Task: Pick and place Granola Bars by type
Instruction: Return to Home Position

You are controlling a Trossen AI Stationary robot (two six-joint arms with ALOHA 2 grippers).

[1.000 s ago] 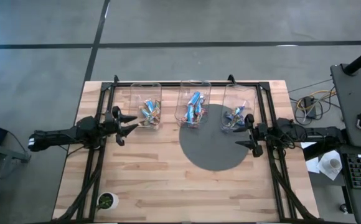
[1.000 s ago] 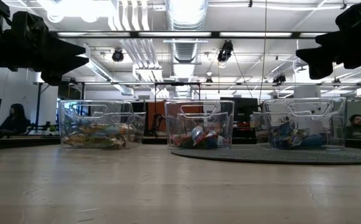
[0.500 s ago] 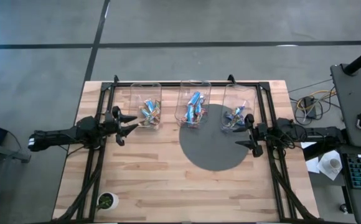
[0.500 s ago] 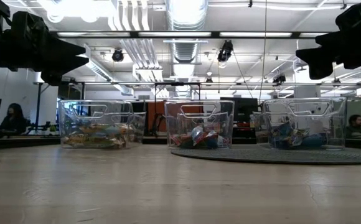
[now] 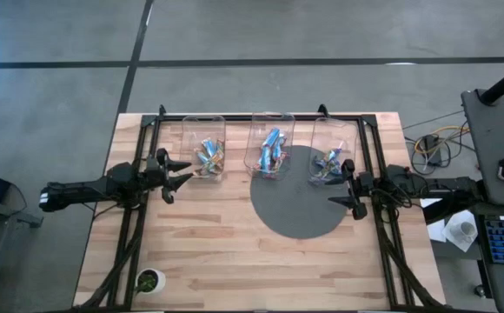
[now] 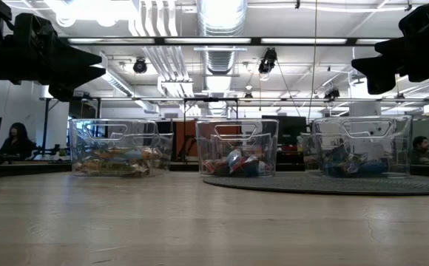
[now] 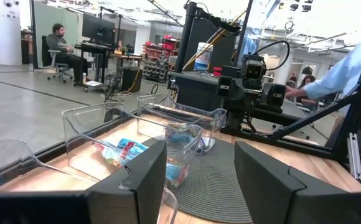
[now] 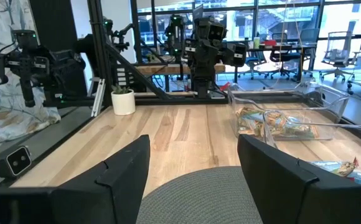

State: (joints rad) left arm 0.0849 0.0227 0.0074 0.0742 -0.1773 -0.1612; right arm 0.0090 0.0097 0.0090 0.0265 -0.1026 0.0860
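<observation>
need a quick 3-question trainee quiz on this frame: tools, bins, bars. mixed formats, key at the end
1. True or false: the left tool and the right tool are both open and empty.
2. Which clear bin stands wholly off the dark round mat? A. left B. middle C. right
3. How many bins hold granola bars?

Key
1. True.
2. A, the left bin. It sits on bare wood.
3. Three.
</observation>
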